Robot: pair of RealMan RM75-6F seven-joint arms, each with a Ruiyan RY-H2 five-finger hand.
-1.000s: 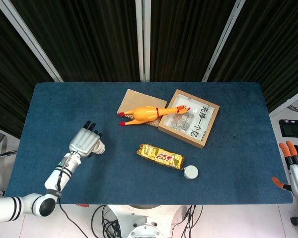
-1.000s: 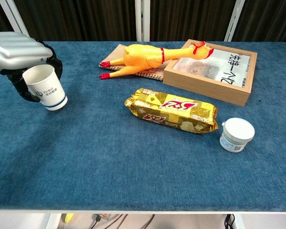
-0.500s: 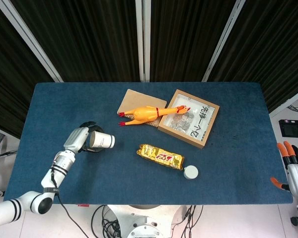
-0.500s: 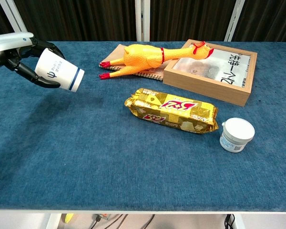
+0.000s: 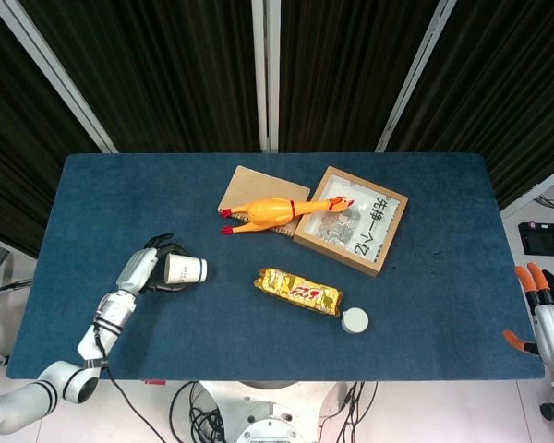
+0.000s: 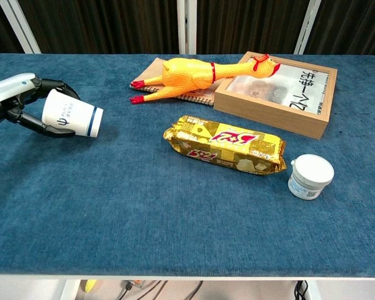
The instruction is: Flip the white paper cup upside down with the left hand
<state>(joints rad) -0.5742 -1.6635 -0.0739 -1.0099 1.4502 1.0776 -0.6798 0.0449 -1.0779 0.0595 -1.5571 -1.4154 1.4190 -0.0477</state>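
The white paper cup [image 5: 186,269] [image 6: 71,117], with a blue band near its base, lies tipped on its side just above the blue table at the left, base pointing right. My left hand [image 5: 146,269] [image 6: 26,104] grips it around the mouth end, fingers curled over and under it. My right hand [image 5: 547,314] hangs off the table's right edge, fingers apart, holding nothing; the chest view does not show it.
A yellow rubber chicken [image 5: 272,211] lies on a brown notebook [image 5: 249,189] beside a wooden frame box [image 5: 351,219]. A gold snack pack [image 5: 298,291] and a small white jar [image 5: 355,320] sit mid-table. Bare blue cloth [image 5: 102,194] surrounds the cup.
My left hand has rolled the cup from upright to lying on its side, then lowered it toward the table and drawn slightly nearer. The right hand has stayed put.
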